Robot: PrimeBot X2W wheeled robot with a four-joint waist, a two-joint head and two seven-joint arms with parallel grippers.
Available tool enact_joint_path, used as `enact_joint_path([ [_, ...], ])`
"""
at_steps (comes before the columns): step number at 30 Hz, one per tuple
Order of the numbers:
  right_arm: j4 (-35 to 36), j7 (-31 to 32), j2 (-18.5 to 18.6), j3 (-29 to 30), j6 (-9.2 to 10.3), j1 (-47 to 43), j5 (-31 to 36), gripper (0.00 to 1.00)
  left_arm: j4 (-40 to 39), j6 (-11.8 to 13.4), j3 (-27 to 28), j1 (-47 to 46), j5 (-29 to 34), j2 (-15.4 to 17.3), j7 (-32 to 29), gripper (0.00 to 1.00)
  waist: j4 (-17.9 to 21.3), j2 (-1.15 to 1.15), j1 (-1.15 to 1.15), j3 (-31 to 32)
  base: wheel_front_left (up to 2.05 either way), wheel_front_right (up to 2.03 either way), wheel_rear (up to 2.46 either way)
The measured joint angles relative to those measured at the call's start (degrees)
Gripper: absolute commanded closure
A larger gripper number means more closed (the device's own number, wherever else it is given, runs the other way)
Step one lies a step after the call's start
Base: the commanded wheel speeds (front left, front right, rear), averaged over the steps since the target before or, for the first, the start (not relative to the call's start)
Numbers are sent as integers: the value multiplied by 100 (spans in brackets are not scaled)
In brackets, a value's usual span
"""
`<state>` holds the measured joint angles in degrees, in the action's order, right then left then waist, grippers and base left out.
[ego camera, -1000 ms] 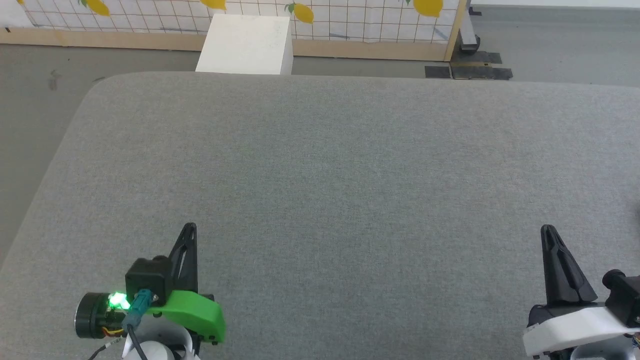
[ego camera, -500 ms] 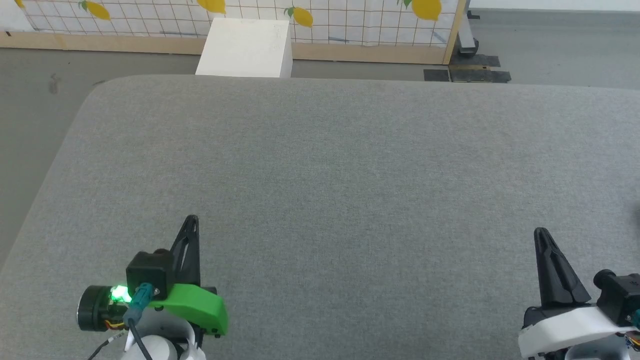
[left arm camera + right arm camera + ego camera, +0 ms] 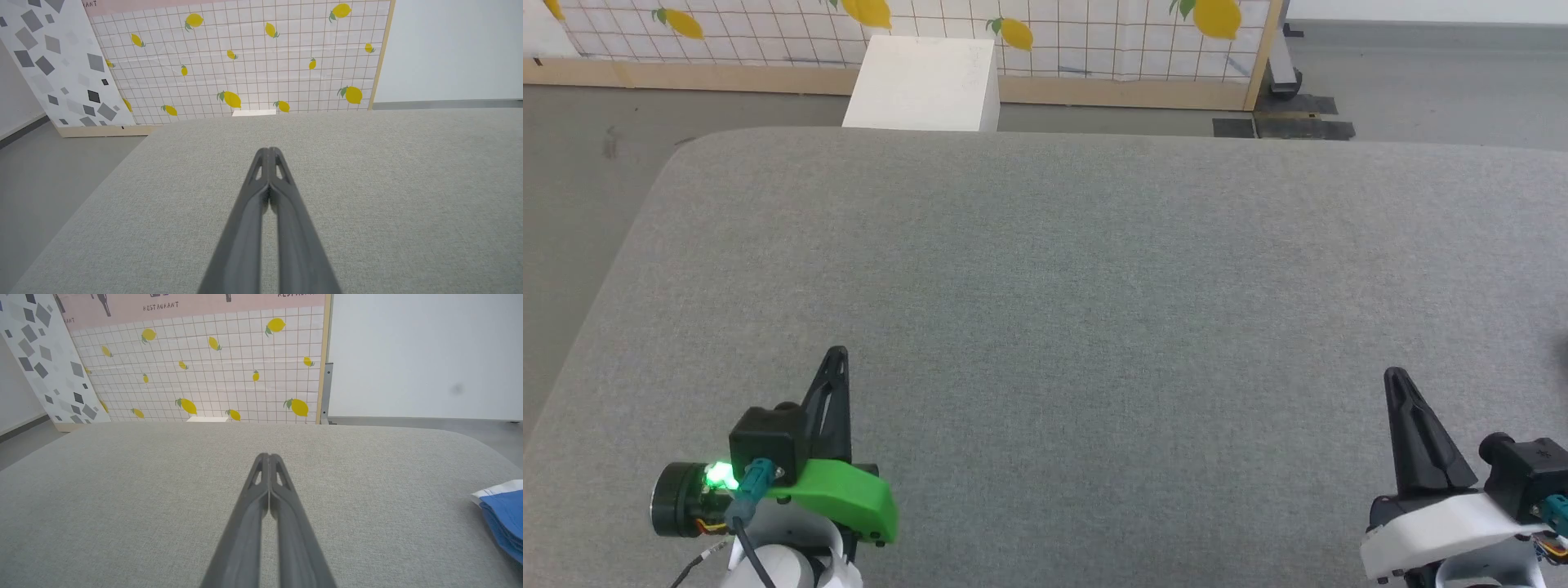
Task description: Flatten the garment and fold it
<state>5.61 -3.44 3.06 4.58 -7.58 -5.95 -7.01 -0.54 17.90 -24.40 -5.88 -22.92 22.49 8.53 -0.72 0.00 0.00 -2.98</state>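
Since one second ago the head camera has tilted a little, so the far edge of the worktop [image 3: 1045,269] sits lower in the picture, and the right gripper [image 3: 1395,374] has come slightly inward. At the near edge both grippers wait low over the gray cloth. The left gripper [image 3: 836,353] is near the left corner, and the fingers of each are pressed together on nothing, which I judge is a ready posture before the first reach. The garment [image 3: 504,514] lies bunched by the right edge, well apart from the right gripper, so this arm is probably the one to fetch it. The bare middle leaves room for spreading it. Beyond the far edge stand a white box [image 3: 923,82] and a lemon-patterned panel [image 3: 1094,41].
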Motion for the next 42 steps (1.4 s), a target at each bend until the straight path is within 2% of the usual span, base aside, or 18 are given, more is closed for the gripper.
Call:
enact_joint_path([
  [42,-256,152,-1,-208,0,235,313,100,14,-829,1115,238,1050,-892,-393,100,33,0,0,140,0,0,0],
])
